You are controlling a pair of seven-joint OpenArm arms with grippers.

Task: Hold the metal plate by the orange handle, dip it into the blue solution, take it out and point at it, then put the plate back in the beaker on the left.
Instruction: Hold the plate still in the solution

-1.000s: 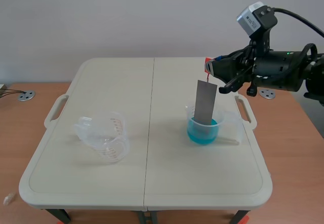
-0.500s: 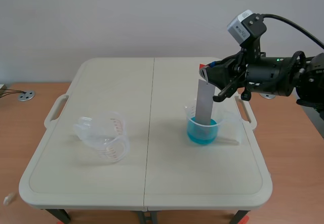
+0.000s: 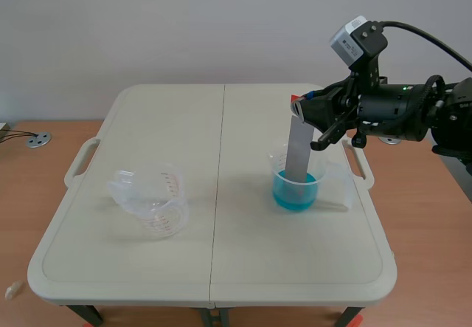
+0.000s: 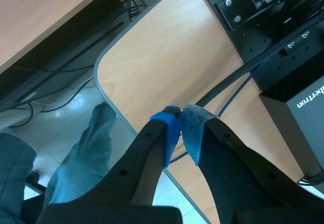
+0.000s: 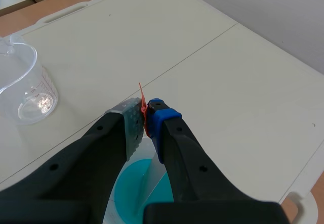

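Right pincer [image 5: 146, 114] clamped on the orange handle [image 5: 142, 100]; we note the metal plate [image 3: 299, 150] hanging, lower end inside the blue-liquid cup [image 3: 297, 188] near the table's [image 3: 221, 268] right edge. Left pincer [image 4: 181, 128] closed, empty.

Pale wall [image 3: 184, 24], beige table [image 3: 221, 268], perhaps wooden floor [image 3: 37, 164]

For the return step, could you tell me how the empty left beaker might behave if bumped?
The empty beaker looks like thin clear plastic, so probably light and easily shoved. Its wide mouth suggests sliding rather than tipping.
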